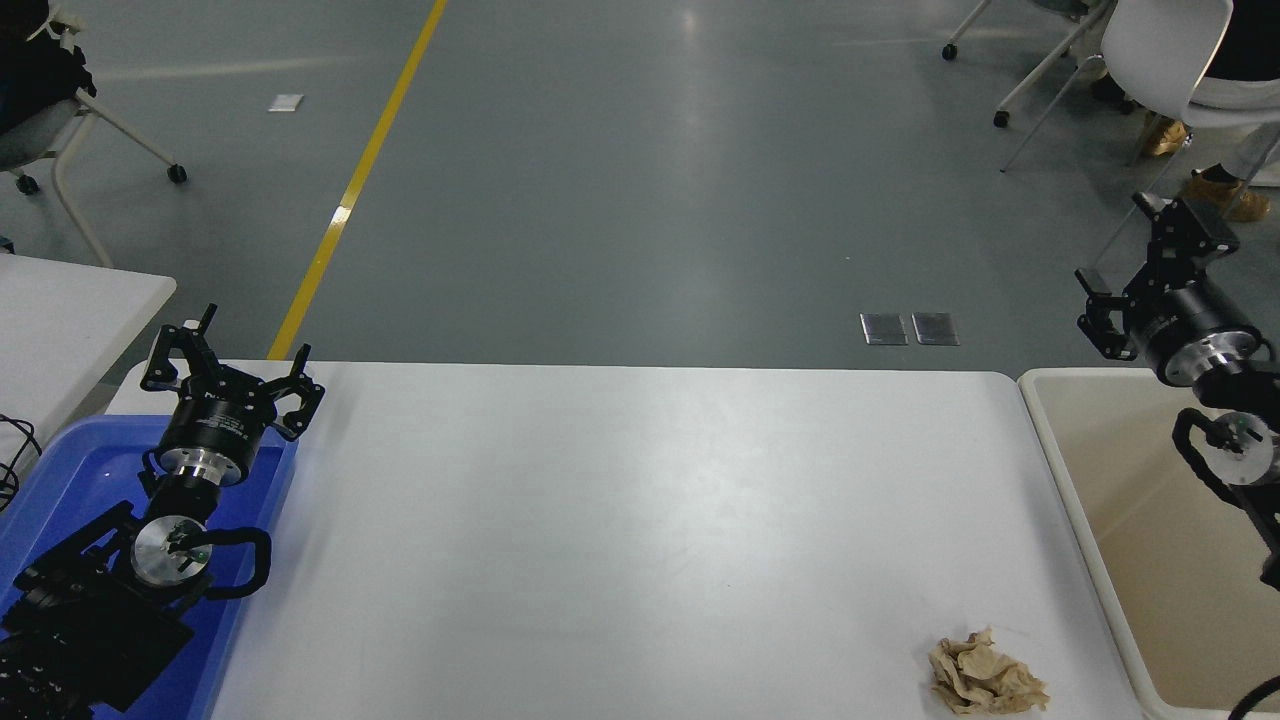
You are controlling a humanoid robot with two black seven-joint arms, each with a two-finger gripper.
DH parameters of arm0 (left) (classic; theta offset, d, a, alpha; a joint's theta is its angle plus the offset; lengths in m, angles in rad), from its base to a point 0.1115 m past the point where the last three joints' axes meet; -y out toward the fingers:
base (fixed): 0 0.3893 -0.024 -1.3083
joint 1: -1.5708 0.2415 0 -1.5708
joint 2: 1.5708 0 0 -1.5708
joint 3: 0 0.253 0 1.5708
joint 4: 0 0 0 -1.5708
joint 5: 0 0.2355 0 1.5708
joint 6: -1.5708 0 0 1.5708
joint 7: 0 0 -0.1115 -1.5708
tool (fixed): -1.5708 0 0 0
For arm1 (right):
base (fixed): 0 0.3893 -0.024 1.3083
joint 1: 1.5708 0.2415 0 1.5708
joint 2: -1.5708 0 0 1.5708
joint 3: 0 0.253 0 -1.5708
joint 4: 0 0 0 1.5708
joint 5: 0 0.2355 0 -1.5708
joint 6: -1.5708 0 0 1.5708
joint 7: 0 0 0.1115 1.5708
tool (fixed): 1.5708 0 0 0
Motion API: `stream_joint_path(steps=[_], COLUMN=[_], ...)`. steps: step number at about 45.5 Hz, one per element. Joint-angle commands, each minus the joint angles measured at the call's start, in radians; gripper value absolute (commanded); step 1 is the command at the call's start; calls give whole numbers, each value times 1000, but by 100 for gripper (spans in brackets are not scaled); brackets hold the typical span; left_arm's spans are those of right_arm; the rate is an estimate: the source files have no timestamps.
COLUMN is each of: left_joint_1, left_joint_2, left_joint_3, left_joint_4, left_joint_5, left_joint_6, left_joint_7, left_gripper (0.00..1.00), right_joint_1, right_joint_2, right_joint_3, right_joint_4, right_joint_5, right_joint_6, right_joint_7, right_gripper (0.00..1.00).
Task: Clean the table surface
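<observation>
Near edge, lower right: we see a crumpled tan paper wad lying on the bench, close to its right rim and the front edge. Nothing touching it.

Bench = wide matte white top w/ rounded corners, fills the middle of the view. Apart from the wad we see only faint smudges mid-surface.

Lower left: left arm over a blue bin that sits against the bench's left side. Left end effector hangs above the bin's far corner, at the bench's far-left corner, fingers spread wide, holding nothing.

Right side: beige bin butts against the bench's right edge; inside looks bare as far as we can see. Right arm comes in from the right edge above that bin. Right end effector sits up beyond the bin's far rim, over the floor, well apart from the wad. Fingers splayed apart, nothing between them.

Far left: corner of a second white table.

Beyond the bench: grey floor w/ a yellow line running away from us, two metal floor plates, chairs on casters at the top corners. Top right: a person's tan boots under a white chair.
</observation>
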Motion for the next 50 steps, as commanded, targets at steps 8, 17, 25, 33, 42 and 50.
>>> stream_joint_path(steps=[8,17,25,33,42,50], left_joint_1=[0,0,0,0,0,0], left_joint_2=[0,0,0,0,0,0], left_joint_3=[0,0,0,0,0,0], left_joint_4=[-1,1,-1,-1,1,-1], left_joint_5=[0,0,0,0,0,0], left_joint_6=[0,0,0,0,0,0], left_joint_7=[0,0,0,0,0,0], left_gripper=[100,100,100,100,100,100], right_joint_1=[328,354,387,476,535,529], right_joint_2=[-102,-112,-114,-148,-166,-152], right_joint_3=[-860,-892,-901,-1020,-1121,-1161], right_joint_4=[-8,0,38,182,380,429], right_joint_5=[-79,-332,-540,-726,-852,-959], right_joint_6=[159,165,165,165,165,164], right_joint_7=[5,65,98,212,247,247], right_gripper=[98,98,98,98,98,98])
